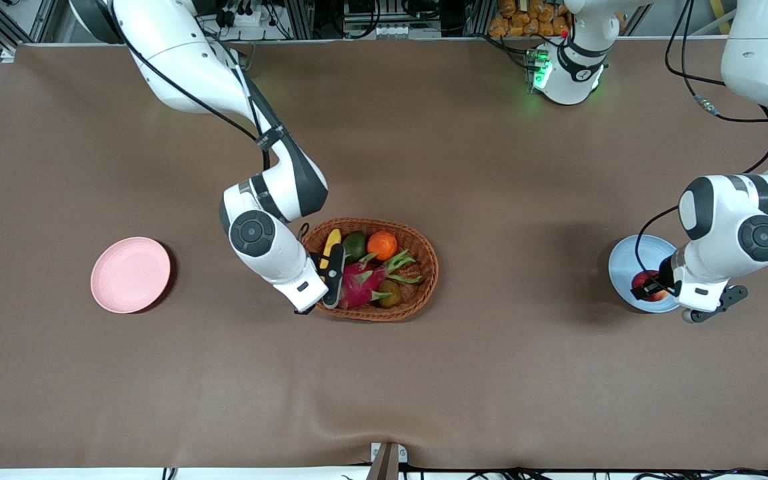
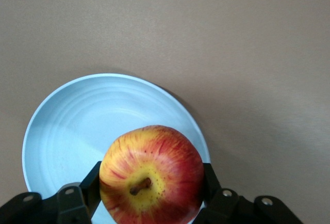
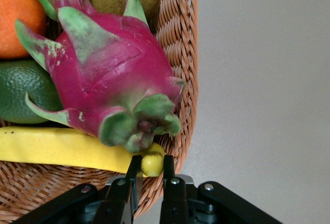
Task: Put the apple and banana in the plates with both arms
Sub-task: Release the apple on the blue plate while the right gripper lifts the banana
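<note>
The apple (image 2: 152, 175) is red with yellow patches, and my left gripper (image 2: 151, 181) is shut on it, one finger on each side. In the front view the apple (image 1: 648, 285) and left gripper (image 1: 651, 288) are over the light blue plate (image 1: 624, 263), which also shows in the left wrist view (image 2: 77, 126). My right gripper (image 3: 151, 168) is shut on the end of the yellow banana (image 3: 62, 149), which lies in the wicker basket (image 3: 185, 79). In the front view the right gripper (image 1: 328, 264) is over the basket's end toward the right arm, on the banana (image 1: 331, 240). The pink plate (image 1: 131, 274) holds nothing.
The basket (image 1: 428, 267) at the table's middle also holds a pink dragon fruit (image 1: 357, 283), an orange (image 1: 382, 245), a green fruit (image 1: 355, 245) and a brown kiwi (image 1: 389, 293). The dragon fruit (image 3: 108, 74) lies against the banana.
</note>
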Robot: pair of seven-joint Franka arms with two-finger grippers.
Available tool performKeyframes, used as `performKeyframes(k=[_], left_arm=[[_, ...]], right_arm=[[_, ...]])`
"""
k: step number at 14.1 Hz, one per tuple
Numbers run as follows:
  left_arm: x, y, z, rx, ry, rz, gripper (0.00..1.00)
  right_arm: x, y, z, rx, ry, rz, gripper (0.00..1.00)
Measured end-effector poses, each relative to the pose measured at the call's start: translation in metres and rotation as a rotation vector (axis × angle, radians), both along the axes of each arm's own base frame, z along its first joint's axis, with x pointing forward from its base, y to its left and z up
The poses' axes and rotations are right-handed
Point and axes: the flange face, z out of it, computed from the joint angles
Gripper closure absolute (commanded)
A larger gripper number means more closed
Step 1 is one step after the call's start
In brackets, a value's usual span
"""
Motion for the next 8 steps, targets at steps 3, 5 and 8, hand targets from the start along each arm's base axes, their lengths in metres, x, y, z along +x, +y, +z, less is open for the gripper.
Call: performKeyframes(k=[3, 5, 8], left_arm=[[-0.006, 0.014, -0.007, 0.055, 0.010, -0.050, 1.00], [-0.010, 0.028, -0.010, 0.065, 0.019, -0.048, 0.91], [-0.015, 0.032, -0.017, 0.062, 0.034, -0.045, 0.47]], right_arm=[[0.000, 0.000, 0.001, 0.000, -0.001, 0.000, 1.00], [0.000, -0.001, 0.004, 0.000, 0.000, 0.003, 1.00], [0.000, -0.004, 0.016, -0.003, 0.007, 0.013, 1.00]])
